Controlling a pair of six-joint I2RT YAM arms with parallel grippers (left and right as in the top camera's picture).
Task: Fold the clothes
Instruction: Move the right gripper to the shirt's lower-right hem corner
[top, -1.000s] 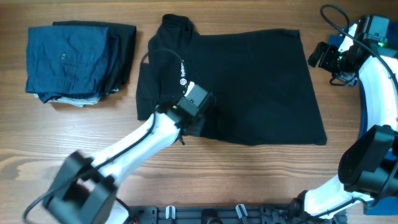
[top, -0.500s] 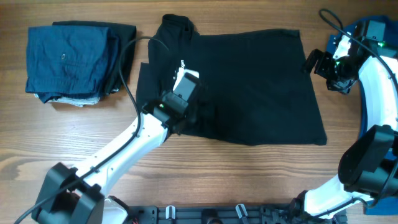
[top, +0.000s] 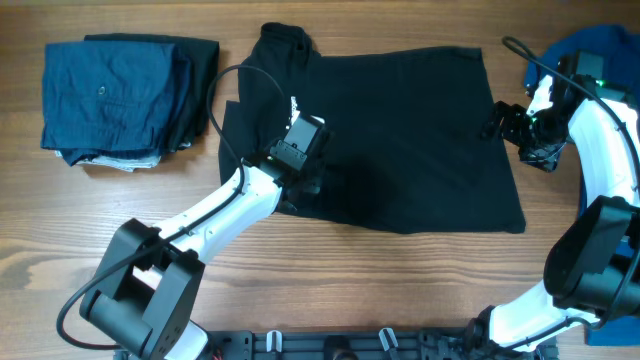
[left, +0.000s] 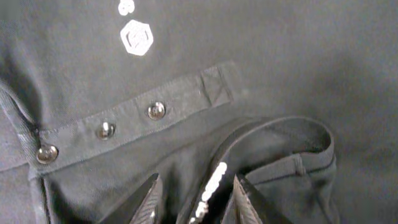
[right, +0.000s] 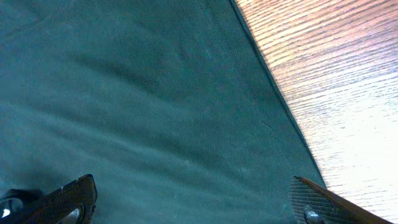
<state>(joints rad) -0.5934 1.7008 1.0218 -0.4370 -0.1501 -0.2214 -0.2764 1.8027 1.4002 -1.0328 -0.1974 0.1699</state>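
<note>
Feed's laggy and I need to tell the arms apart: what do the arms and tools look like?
The left arm and right arm both have white curved links, black joints and a loose black cable. The left tool and right tool have dark fingers with textured pads.

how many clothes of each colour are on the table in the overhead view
black: 2 (black shirt spread out; dark folded garment at the left)
navy: 1 (navy garment folded on top of the dark one)
bright blue: 1 (bright blue garment at the right edge)
total: 4; a pale edge under the navy one may be more, cannot tell
</note>
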